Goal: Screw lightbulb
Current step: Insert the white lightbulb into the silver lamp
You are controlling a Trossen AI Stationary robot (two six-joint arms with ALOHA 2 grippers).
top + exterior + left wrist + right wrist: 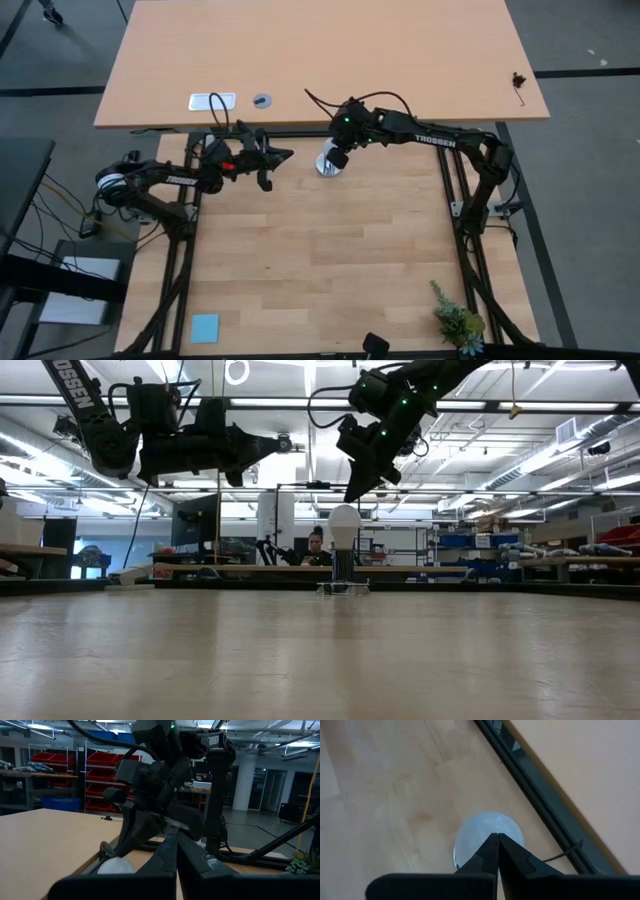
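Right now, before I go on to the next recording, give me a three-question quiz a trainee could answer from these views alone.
1. True or false: the lightbulb stands upright in the silver socket disc, held by neither pincer.
2. Which pincer hangs directly above the bulb? A) left pincer B) right pincer C) neither
3. Fill in: the fingers of both pincers are ____.

Key:
1. True. The low view shows only the shut tip of a pincer right at the bulb's top.
2. B. The left one waits off to the side, raised above the table.
3. Shut; each wrist view shows its fingers pressed together.
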